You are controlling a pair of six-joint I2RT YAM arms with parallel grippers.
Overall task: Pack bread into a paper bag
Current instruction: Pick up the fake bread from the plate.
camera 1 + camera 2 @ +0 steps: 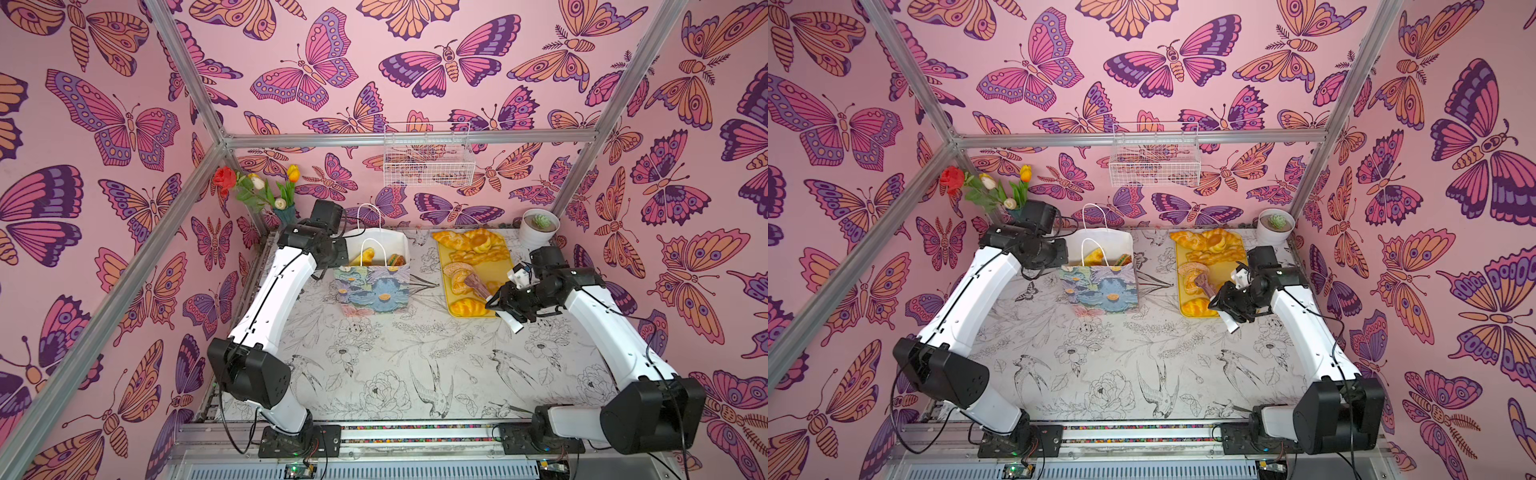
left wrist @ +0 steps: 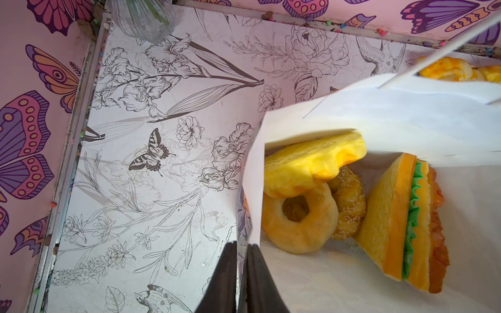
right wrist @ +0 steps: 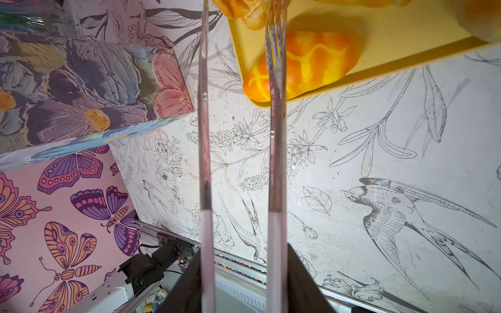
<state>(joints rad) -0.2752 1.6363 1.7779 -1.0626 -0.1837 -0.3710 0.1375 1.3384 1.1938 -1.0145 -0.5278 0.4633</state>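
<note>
The flowered paper bag (image 1: pixel 372 291) stands upright and open at the table's back left. My left gripper (image 2: pixel 242 246) is shut on its side wall (image 2: pixel 379 108), one finger inside and one outside. Bread lies in the bag: a yellow pastry (image 2: pixel 311 162), a ring roll (image 2: pixel 295 222), a seeded ring (image 2: pixel 349 203) and a sandwich (image 2: pixel 401 225). More bread sits on the yellow tray (image 1: pixel 496 266), among it a braided loaf (image 3: pixel 303 65) at the near end. My right gripper (image 3: pixel 244 246) holds clear pink tongs (image 3: pixel 203 135). Their arms stand apart, empty, tips over the tray's near end.
A white pot with a succulent (image 1: pixel 538 226) stands at the back right corner, behind the tray. A vase of flowers (image 1: pixel 284 214) is at the back left, behind the left wrist. A white wire basket (image 1: pixel 428 158) hangs on the back wall.
</note>
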